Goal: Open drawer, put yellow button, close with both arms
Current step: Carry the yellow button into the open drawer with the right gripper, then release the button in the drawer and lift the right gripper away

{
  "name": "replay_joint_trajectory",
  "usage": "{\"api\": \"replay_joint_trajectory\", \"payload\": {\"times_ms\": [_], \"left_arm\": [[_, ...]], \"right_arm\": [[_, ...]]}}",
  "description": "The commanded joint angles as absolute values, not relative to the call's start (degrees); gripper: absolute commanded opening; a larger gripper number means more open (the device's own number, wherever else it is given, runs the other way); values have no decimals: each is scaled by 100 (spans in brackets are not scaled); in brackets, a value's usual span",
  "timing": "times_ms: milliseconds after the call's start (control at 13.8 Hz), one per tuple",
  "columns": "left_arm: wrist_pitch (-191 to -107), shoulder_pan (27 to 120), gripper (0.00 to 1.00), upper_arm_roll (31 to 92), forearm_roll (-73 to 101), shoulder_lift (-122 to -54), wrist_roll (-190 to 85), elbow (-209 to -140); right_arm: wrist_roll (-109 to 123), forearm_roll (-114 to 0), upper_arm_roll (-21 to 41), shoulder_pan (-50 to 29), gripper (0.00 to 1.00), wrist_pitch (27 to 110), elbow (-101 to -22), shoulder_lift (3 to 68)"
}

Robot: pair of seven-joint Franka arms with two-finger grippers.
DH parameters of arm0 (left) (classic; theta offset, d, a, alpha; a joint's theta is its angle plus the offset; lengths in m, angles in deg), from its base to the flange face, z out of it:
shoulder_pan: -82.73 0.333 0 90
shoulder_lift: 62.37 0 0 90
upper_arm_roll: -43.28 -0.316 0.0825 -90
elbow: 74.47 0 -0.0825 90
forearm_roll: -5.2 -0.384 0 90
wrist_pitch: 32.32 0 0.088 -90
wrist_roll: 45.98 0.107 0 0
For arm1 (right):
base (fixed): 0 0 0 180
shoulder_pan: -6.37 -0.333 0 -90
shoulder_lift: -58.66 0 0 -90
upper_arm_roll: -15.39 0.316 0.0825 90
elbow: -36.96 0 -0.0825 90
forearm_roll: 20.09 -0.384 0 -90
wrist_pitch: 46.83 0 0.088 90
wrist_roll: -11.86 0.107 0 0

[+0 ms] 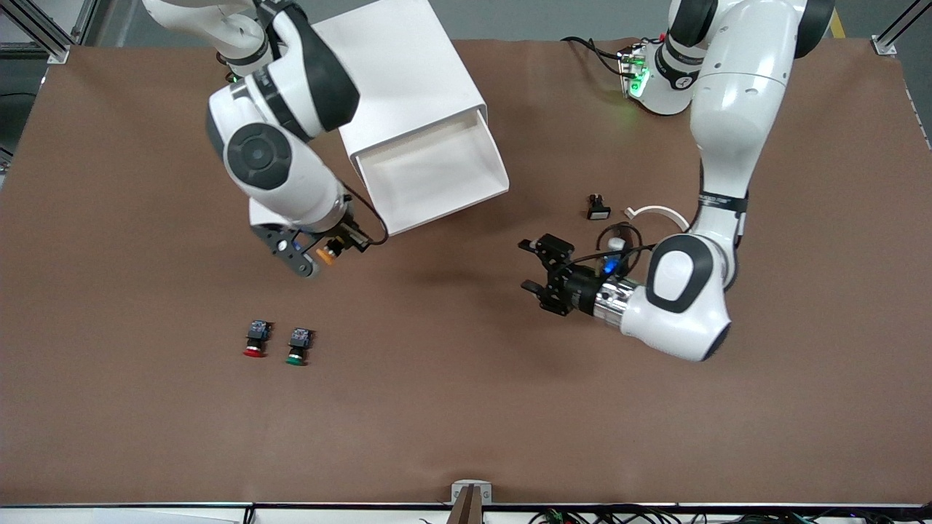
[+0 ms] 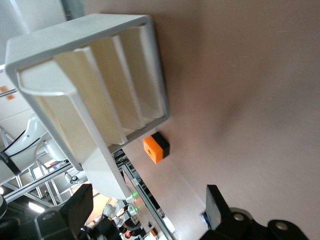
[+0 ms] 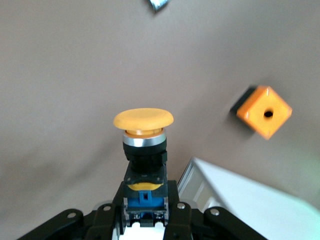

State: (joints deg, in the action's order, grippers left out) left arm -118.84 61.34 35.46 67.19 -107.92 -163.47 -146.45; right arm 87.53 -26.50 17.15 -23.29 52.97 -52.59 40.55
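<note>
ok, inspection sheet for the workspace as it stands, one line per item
Surface: brown table, flat, no spills seen.
Job's things: drawer pulled open, nothing seen in it; yellow button held in the air.
Clutter: red-capped switch and green-capped switch side by side; white-faced switch; white ring piece; orange cube with a hole.
Grippers: right gripper shut on the yellow button, over the table beside the drawer; left gripper open, holding nothing, moving.
Cables: black loop at the left wrist.
Surroundings: aluminium frame posts.
</note>
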Motion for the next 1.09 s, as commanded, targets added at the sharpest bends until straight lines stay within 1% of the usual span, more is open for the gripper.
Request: {"api": "replay_joint_trajectory", "payload": {"times_ms": [0,72,290,435,580,797,870,1014], "left_arm": [[-11775,6304,99,3528,6122,-10570,-15614,-14689],[-11775,6304,99,3528,5840,-10561,-15402,-14689],[-11732,6304,99,3537,4987,-10360,-14499,-14689],[-11696,6208,99,3598,4119,-10227,-13629,-14715],[-11705,6146,99,3756,3319,-10131,-12969,-14715],[-11722,6120,99,4029,2491,-10130,-12318,-14706],[-11757,6041,99,4038,2236,-10122,-11872,-14698],[-11758,5971,99,4038,1805,-10000,-10739,-14689]], "right_arm": [[9734,-2939,1662,-2693,1,5415,-5462,4327],[10094,-2984,1662,-2825,1,5572,-5549,4371],[11140,-3028,1662,-3291,0,6564,-6041,4468],[11695,-3028,1662,-3545,0,6996,-6261,4468],[12047,-3028,1670,-3661,1,7269,-6480,4486],[12408,-3028,1670,-3766,4,7445,-6666,4503],[12531,-3028,1662,-3810,9,7463,-6675,4512],[12611,-3028,1662,-3811,35,7455,-6657,4512]]}}
